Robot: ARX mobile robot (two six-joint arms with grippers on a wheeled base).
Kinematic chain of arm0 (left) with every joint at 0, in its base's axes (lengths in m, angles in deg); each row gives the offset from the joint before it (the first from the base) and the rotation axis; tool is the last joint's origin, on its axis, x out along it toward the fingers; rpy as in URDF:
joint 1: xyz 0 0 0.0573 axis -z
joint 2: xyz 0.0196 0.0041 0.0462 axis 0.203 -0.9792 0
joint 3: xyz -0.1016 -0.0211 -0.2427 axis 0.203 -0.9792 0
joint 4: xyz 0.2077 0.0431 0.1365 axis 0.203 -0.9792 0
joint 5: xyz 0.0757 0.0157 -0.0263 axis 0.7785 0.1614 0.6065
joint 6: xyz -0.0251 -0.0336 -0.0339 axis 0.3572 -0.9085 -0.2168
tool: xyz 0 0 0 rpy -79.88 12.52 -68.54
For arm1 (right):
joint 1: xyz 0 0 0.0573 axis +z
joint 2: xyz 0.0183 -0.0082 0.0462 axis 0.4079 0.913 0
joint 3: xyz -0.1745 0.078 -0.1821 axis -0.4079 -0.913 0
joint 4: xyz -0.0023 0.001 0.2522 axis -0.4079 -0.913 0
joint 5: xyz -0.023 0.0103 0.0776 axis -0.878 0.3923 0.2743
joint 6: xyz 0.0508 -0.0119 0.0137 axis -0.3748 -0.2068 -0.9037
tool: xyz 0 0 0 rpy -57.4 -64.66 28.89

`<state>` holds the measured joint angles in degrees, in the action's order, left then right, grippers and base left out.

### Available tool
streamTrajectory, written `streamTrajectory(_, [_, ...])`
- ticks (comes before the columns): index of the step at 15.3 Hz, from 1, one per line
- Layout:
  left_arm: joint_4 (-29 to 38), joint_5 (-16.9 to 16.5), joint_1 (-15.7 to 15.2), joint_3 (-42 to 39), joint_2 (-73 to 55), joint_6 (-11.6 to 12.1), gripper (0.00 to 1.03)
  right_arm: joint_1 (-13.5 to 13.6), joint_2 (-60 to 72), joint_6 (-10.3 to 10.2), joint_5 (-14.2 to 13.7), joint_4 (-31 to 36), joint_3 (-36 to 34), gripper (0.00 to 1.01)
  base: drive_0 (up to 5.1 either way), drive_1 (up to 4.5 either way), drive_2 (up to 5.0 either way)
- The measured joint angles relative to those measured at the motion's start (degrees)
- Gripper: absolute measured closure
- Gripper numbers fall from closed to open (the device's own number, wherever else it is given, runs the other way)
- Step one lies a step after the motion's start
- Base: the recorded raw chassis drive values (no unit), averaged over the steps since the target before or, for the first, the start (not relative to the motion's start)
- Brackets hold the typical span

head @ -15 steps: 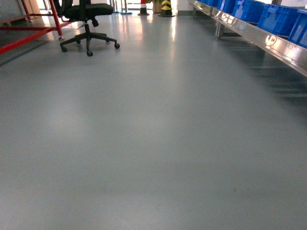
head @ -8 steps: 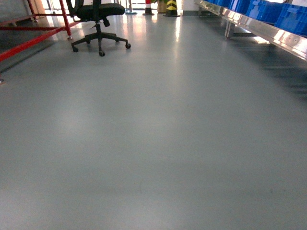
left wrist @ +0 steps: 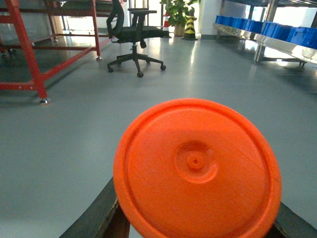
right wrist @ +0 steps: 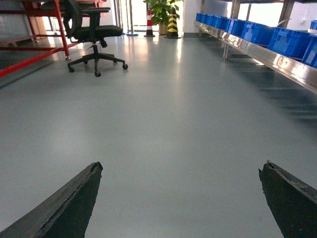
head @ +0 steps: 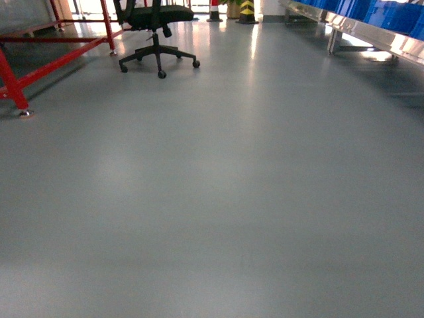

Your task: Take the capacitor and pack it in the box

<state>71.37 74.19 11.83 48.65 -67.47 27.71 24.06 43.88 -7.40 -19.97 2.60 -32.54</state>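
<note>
My view has swung left across the floor (head: 218,199): the office chair (head: 157,33) sits further right than a second ago and the red rack (head: 40,59) has come in, so I'm still driving, not picking. My left gripper (left wrist: 195,233) is clamped on an orange disc (left wrist: 196,168), my right gripper (right wrist: 181,198) spread wide and empty. Blue boxes show on the shelf at the right.

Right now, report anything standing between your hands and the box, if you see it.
Blue boxes show on the shelf at the right, with nothing seen standing in between. Bare floor lies ahead, an office chair far left. An orange disc sits in the left hand; the right hand is open.
</note>
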Motion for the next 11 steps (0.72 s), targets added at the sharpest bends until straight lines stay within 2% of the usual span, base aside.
streamTrajectory(11, [0.0,0.0,0.0,0.0,0.0,0.0,0.59,0.0,0.0,0.0,0.0,-0.2,0.0,0.03,-4.9,2.46,2.5])
